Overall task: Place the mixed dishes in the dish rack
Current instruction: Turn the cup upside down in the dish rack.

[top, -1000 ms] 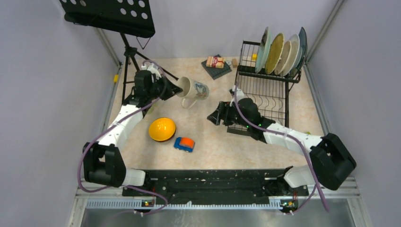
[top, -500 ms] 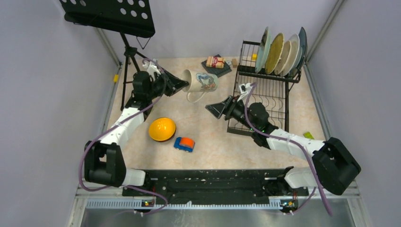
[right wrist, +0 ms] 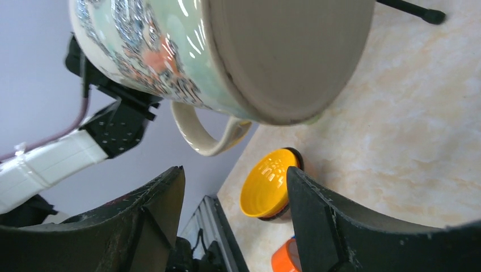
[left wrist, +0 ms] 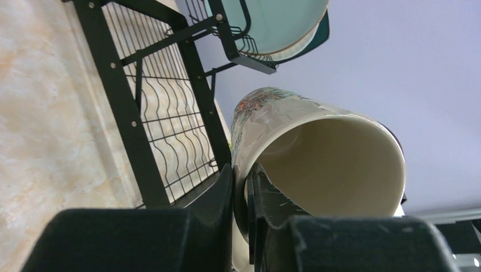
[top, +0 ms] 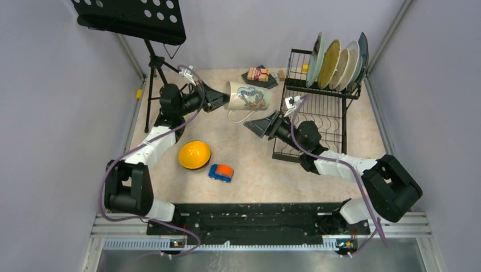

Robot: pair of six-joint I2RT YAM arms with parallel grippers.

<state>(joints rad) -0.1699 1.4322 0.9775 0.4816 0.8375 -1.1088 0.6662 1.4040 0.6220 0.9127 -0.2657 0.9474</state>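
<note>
My left gripper [top: 222, 101] is shut on the rim of a pale green patterned mug [top: 248, 97] and holds it on its side in the air, left of the black dish rack [top: 340, 122]. In the left wrist view the jaws pinch the mug's rim [left wrist: 243, 187]. My right gripper [top: 253, 127] is open and empty just below the mug; its view shows the mug's base [right wrist: 283, 51] and handle [right wrist: 207, 136] above it. Several round plates [top: 332, 62] stand in the rack's upper tier. The orange-yellow bowl [top: 194, 154] sits on the table.
A blue-and-orange toy car [top: 221, 172] lies right of the bowl. A packet on a dark mat [top: 260, 76] lies at the back. The black music stand [top: 130, 17] and its tripod [top: 154, 62] stand back left. Grey walls close in both sides.
My left gripper has carried the mug up and to the right, toward the rack. My right gripper has lifted and turned up, still open, below the mug.
</note>
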